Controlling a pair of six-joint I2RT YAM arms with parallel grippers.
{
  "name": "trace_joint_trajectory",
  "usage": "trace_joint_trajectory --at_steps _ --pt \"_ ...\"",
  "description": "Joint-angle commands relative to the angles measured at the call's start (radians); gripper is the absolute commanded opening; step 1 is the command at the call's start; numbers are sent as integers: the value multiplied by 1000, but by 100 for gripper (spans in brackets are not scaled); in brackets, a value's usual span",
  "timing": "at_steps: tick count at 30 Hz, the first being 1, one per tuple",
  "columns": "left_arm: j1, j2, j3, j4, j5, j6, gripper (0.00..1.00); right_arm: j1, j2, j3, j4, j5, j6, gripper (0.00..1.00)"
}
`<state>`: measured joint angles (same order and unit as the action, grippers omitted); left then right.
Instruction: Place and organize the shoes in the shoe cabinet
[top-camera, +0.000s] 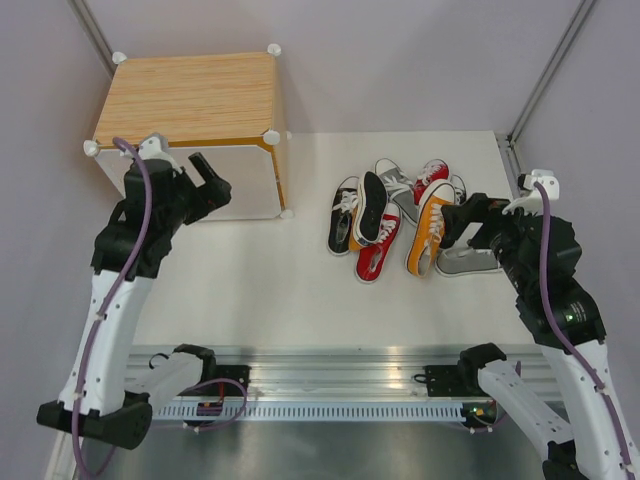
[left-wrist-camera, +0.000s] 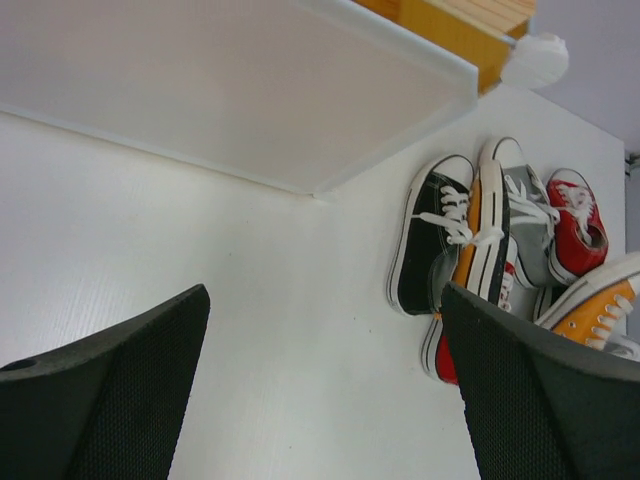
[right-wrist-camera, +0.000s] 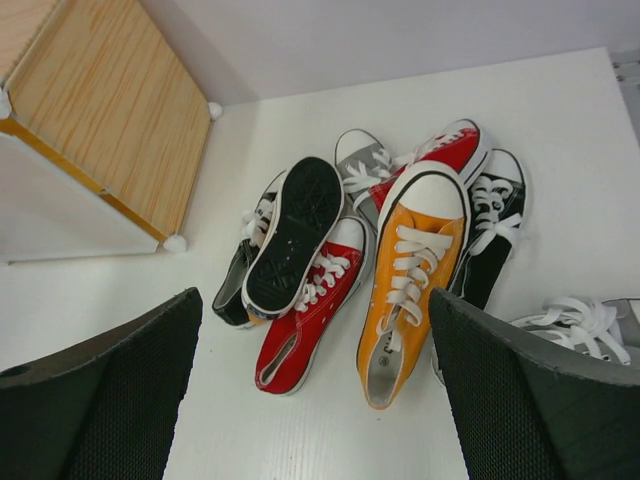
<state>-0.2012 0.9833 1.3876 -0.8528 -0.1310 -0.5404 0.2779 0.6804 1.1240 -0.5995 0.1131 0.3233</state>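
The shoe cabinet (top-camera: 190, 98) stands at the back left with its white front door (top-camera: 245, 180) shut; the door also shows in the left wrist view (left-wrist-camera: 200, 90). The shoes lie in a pile at centre right: an orange one (top-camera: 428, 228), a red one (top-camera: 378, 248), a black one (top-camera: 343, 215), one lying sole-up (top-camera: 370, 205) and a grey one (top-camera: 470, 262). My left gripper (top-camera: 212, 180) is open and empty just in front of the door. My right gripper (top-camera: 458, 222) is open and empty at the pile's right side, above the orange shoe (right-wrist-camera: 410, 270) and the grey shoe.
A metal rail (top-camera: 320, 385) runs along the near table edge between the arm bases. Frame poles rise at the back left (top-camera: 95, 35) and the back right (top-camera: 545, 70). The cabinet's corner ball (right-wrist-camera: 175, 243) sits left of the pile.
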Motion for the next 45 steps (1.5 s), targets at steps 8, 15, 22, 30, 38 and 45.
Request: trace_joint_trajectory --at_steps 8,15,22,30,38,45 --pt "-265 351 238 173 -491 -64 99 3 -21 -59 20 -173 20 98" --pt "-299 497 326 196 -670 -92 99 3 -42 -64 15 -173 14 98" --pt "-314 580 364 215 -772 -92 98 4 -56 -70 0 -161 -4 98" --pt "-322 614 358 216 -828 -101 96 24 -48 -66 -2 -138 -26 98" --pt "-320 634 330 219 -854 -107 95 33 -42 -66 -6 -133 -33 98" --pt "-320 611 292 218 -868 -84 91 38 -38 -59 -11 -133 -38 98"
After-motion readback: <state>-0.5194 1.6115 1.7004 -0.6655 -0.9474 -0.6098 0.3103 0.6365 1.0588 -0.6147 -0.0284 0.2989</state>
